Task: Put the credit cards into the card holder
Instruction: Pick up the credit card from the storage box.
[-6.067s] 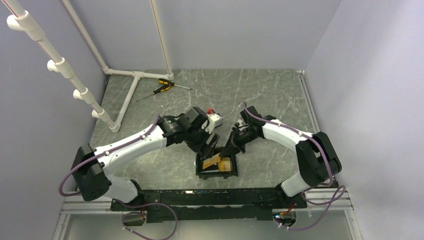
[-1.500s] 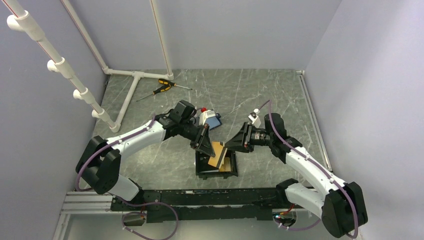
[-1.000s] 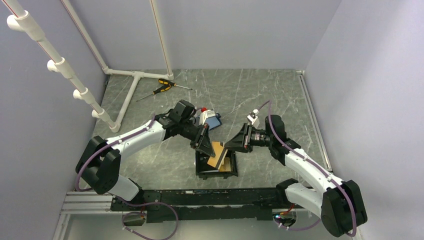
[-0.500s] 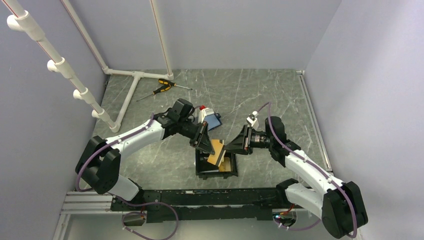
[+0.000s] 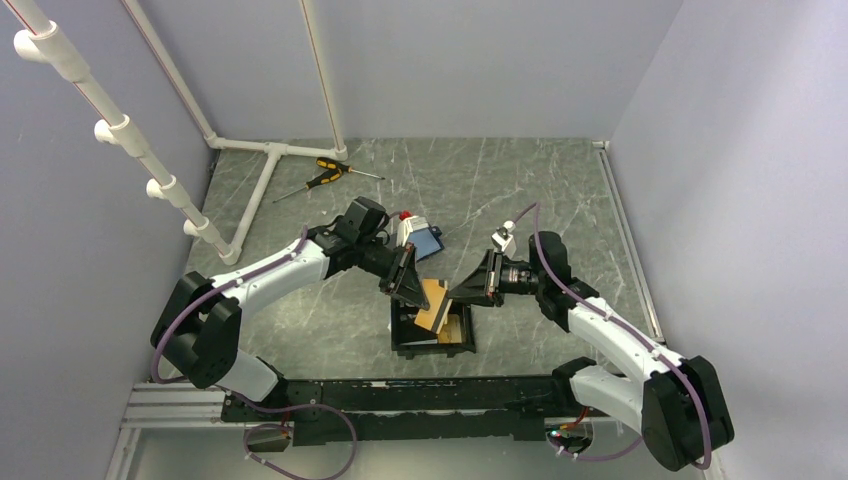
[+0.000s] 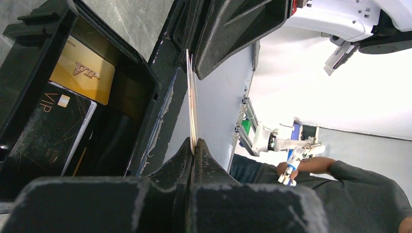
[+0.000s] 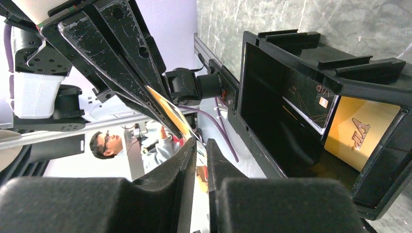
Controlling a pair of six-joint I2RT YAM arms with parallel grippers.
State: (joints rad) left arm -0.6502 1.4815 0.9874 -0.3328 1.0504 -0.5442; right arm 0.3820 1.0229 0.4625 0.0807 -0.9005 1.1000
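My left gripper (image 5: 411, 288) is shut on an orange-gold credit card (image 5: 432, 304), which hangs tilted above the card holder (image 5: 432, 351). Edge-on in the left wrist view, the card (image 6: 192, 104) runs from my left gripper (image 6: 194, 143) up to the right arm's fingers (image 6: 228, 29). My right gripper (image 5: 459, 292) faces the card's far edge. In the right wrist view its jaws (image 7: 200, 141) keep a narrow gap, and the card (image 7: 167, 109) points into it. Inside the card holder (image 7: 291, 43) lie a gold VIP card (image 7: 362, 133) and a black card (image 7: 308, 99).
A dark blue wallet (image 5: 431, 241) lies behind the left wrist, beside a white object with a red top (image 5: 408, 228). A yellow-black screwdriver (image 5: 325, 177) and a white pipe frame (image 5: 262, 185) sit at the back left. The black rail (image 5: 420, 385) runs along the near edge.
The right gripper's jaws are now closing around the card's far edge. Both wrists drifted slightly up; the left gripper still holds the card over the tray.
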